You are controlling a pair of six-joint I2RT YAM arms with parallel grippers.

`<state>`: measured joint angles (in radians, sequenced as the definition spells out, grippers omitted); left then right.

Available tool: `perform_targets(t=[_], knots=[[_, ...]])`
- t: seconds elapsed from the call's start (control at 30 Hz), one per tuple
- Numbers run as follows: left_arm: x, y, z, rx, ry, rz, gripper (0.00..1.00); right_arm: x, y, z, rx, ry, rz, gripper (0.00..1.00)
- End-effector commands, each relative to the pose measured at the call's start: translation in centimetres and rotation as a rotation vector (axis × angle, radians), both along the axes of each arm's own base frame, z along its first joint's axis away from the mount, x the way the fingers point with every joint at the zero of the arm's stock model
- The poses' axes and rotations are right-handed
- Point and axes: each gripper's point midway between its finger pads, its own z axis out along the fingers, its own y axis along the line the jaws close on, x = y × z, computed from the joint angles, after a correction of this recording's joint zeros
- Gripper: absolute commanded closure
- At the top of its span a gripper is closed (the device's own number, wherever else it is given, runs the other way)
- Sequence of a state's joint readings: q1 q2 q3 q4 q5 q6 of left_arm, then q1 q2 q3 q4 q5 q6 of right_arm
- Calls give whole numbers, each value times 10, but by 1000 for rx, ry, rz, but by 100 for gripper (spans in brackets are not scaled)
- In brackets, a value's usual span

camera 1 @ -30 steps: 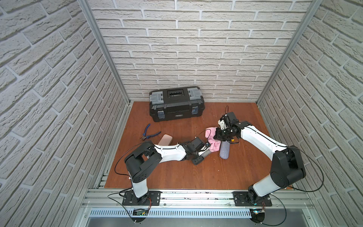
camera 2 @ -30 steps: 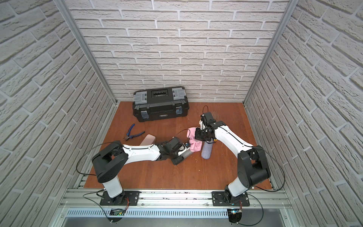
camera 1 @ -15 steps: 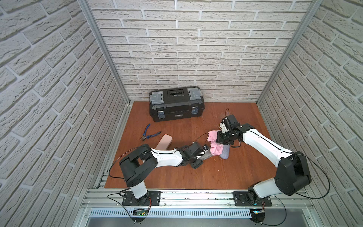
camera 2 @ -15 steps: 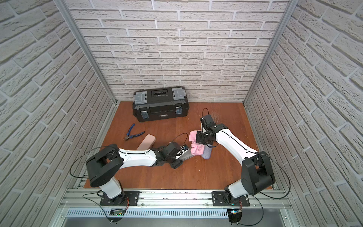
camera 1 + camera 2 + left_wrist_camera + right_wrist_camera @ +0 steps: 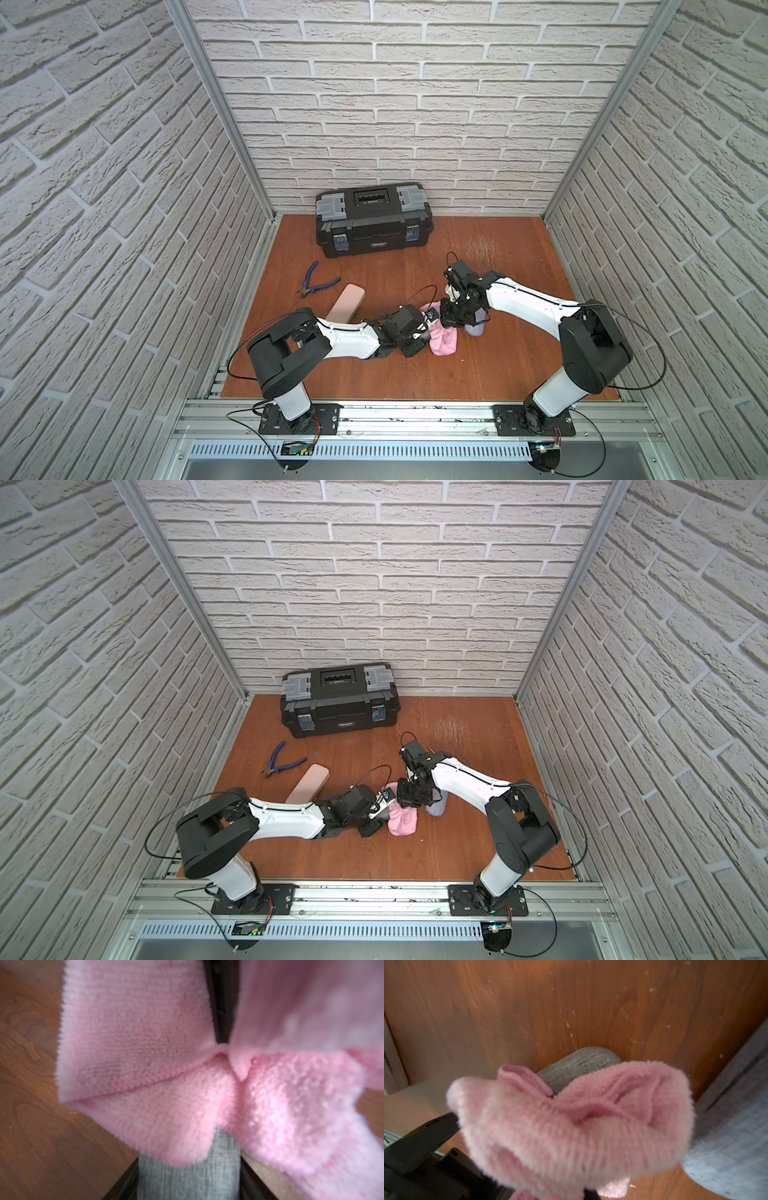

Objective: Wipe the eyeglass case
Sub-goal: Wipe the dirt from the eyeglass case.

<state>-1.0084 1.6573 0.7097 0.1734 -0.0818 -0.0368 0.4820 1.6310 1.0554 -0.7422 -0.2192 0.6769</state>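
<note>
Step in hand: wiping, with the cloth on the case. Items are listed left to right on the brown wood-grain tabletop [image 5: 507, 365]. Blue-handled pliers [image 5: 318, 284] with metal jaws are laid flat at the left. A beige eyeglass case [image 5: 348, 304], smooth and oblong with rounded ends, has its near end hidden behind the left arm. A black hard-plastic toolbox [image 5: 374, 220] with grey latches is set against the far wall. At centre the left gripper [image 5: 420, 336] is held low over the table, its black fingers [image 5: 126, 1182] pinching the grey eyeglass case [image 5: 187, 1174]. This case, a woven-fabric shell with a rounded end, is taken to be the task's item. Over it is draped the pink cloth [image 5: 444, 344], a fluffy ribbed microfibre, bunched and folded. The cloth is clamped in the right gripper [image 5: 448, 323], whose fingers are pressed together on the fabric and largely buried in it. Just right of the cloth a blue-grey eyeglass case [image 5: 476, 329], also fabric-covered, is laid on the table. Next move, as judged: the cloth is to be drawn along the grey case under light pressure while the case is held firm against sliding.
</note>
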Motion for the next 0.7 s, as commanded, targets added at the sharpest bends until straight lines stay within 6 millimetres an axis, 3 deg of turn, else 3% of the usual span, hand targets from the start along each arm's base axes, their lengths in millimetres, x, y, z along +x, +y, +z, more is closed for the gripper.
perform_targets(t=[0.0,0.03,0.1,0.2,0.33,0.43,0.53,0.6,0.67], knots=[[-3,10,-2,-1,-16,11,69,4,-72,-4,-327,-7,9,97],[-4,13,-1,-1,-23,18,70,11,-82,7,-403,-46,34,98],[-5,20,0,7,-36,36,73,22,-71,28,-404,-118,96,98],[-7,27,-2,39,-68,57,77,23,-14,45,-194,-153,157,97],[-9,33,-5,94,-120,88,77,10,65,38,150,-84,97,98],[-12,35,-3,109,-165,109,77,7,88,24,291,-30,36,97],[-13,37,-1,106,-175,118,77,3,76,4,266,18,32,97],[-13,37,0,110,-185,116,77,2,46,-14,174,58,24,97],[-14,38,0,109,-191,117,77,3,-6,-28,-39,77,38,97]])
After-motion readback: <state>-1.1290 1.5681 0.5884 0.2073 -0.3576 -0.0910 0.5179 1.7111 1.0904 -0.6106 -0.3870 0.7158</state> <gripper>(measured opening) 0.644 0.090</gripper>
